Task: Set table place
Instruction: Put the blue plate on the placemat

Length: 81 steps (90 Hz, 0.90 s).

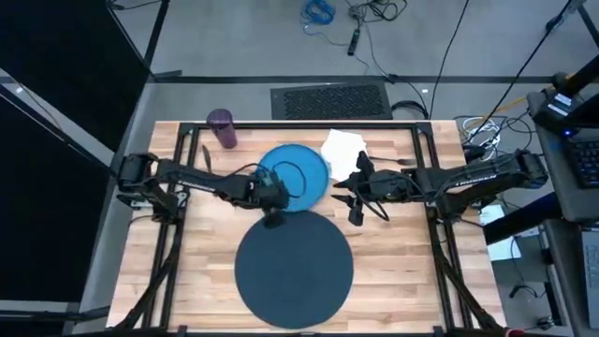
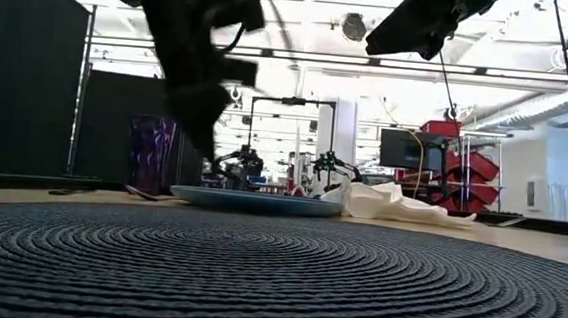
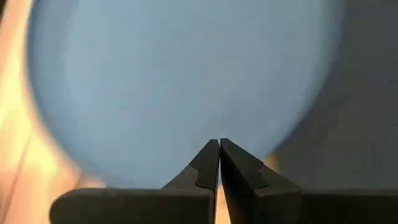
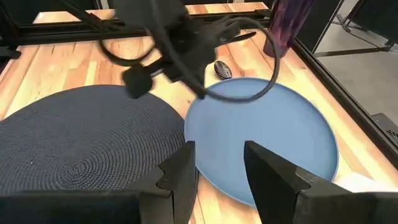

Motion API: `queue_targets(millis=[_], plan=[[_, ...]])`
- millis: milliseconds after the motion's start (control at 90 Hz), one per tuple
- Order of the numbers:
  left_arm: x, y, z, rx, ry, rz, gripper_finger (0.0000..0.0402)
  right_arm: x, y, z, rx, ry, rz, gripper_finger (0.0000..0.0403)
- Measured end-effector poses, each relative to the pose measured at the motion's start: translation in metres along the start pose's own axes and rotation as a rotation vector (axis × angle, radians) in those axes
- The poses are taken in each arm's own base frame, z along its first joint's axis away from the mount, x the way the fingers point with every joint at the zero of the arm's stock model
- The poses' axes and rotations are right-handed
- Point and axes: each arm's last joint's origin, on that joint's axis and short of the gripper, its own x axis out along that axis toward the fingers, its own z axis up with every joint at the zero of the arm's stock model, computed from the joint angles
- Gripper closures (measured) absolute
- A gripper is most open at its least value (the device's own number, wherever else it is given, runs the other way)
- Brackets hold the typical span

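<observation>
Plate (image 1: pixel 298 173) is taken as the landmark: the bright blue disc lies flat on the table (image 1: pixel 393 253), and the dark round mat (image 1: pixel 293 265) lies just beside its near edge, seemingly not under it. The purple cup (image 1: pixel 222 127) stands near the plate's far left side, the white napkin (image 1: pixel 343 146) is crumpled at its far right edge, and a spoon (image 4: pixel 222 69) is seen on the wood between plate and cup.

The left gripper (image 1: pixel 272 196) is held over the plate's near rim with its fingers pressed together on nothing. The right gripper (image 1: pixel 357 192) hangs just right of the plate, its fingers parted and empty.

The plate is judged stiff, smooth and rather slippery, perhaps breakable if dropped. Because it lies flat, it is best pinched at the rim, after one edge is raised or slid over the mat. The mat looks woven and flexible. The napkin is soft and light.

No brand, label or readable writing is seen on any piece.
</observation>
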Motion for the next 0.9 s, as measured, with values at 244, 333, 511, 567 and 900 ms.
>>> queue_targets(millis=[244,333,511,567,900], plan=[[-0.020,0.035,-0.003,-0.184,-0.037,0.055,0.0401,0.000,0.000,-0.002,-0.015,0.021,-0.003,0.0280],[-0.037,0.056,-0.003,-0.251,-0.106,0.080,0.0401,0.000,-0.001,-0.005,-0.026,0.045,-0.006,0.0280],[-0.061,0.108,-0.003,-0.491,-0.321,-0.012,0.0401,0.000,-0.001,-0.008,-0.062,0.076,-0.009,0.0280],[-0.056,0.124,-0.005,-0.573,-0.343,-0.121,0.0401,0.000,-0.001,-0.008,-0.073,0.079,-0.009,0.0280],[-0.029,0.160,-0.018,-0.762,-0.281,-0.306,0.0376,0.000,-0.002,-0.008,-0.079,0.081,-0.025,0.0280]])
